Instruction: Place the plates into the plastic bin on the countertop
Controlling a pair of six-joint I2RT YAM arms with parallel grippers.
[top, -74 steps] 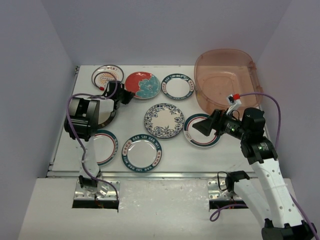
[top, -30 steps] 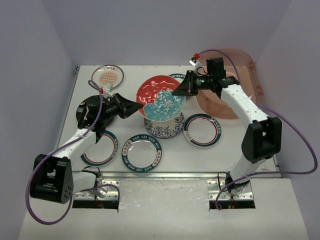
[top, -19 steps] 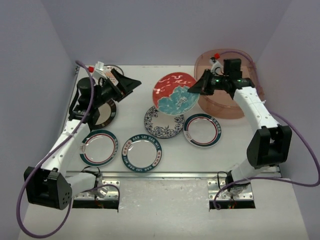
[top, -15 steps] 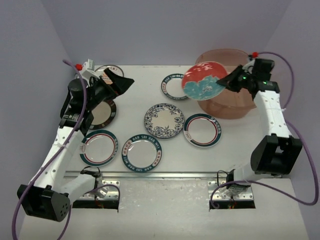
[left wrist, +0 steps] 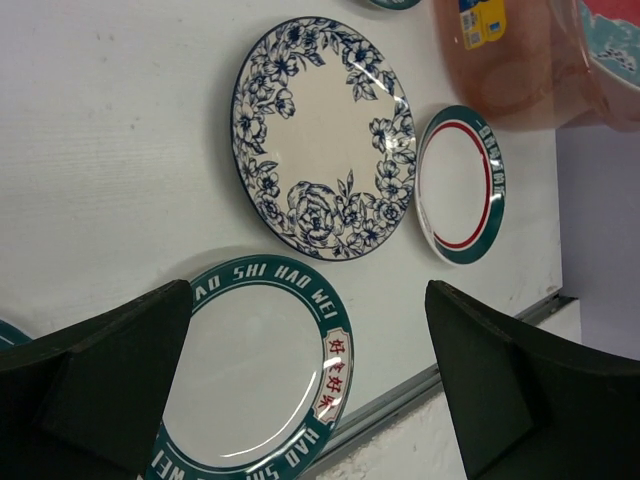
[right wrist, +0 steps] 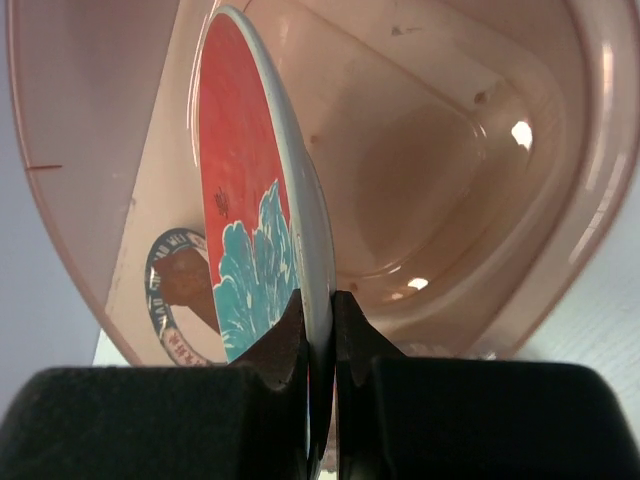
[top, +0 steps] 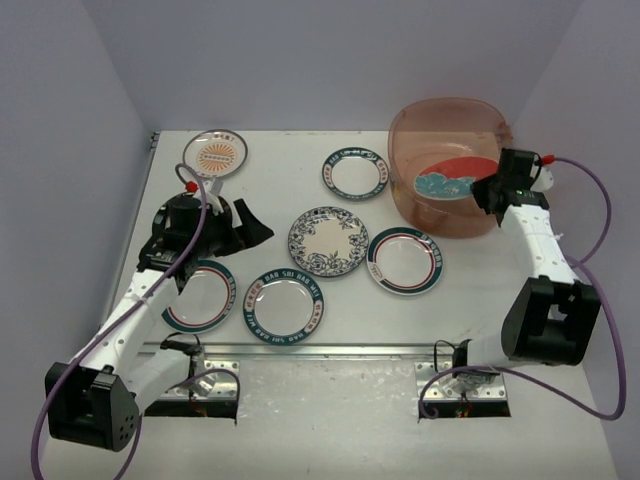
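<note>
The translucent pinkish plastic bin point(top: 450, 125) stands at the back right of the white countertop point(top: 280, 200). My right gripper point(top: 483, 192) reaches over its right rim, shut on the edge of the red-teal plate point(top: 450, 180), which hangs tilted inside the bin. In the right wrist view that plate point(right wrist: 250, 230) stands on edge between the shut gripper point(right wrist: 320, 320), inside the bin point(right wrist: 450, 150). My left gripper point(top: 258, 228) hovers open and empty at the left. Below it lie a green-rimmed lettered plate point(left wrist: 255, 380) and the blue floral plate point(left wrist: 320, 140).
Other plates lie flat on the countertop: orange sunburst point(top: 215, 155), green-rimmed at the back point(top: 355, 173), green-and-red rimmed point(top: 405, 260) in front of the bin, and one partly under my left arm point(top: 200, 297). A metal rail point(top: 330, 350) edges the front.
Both grippers held the red-teal plate over the middle; the left one opened and pulled back left. The right arm swung the plate rightwards and lowered it into the bin.
</note>
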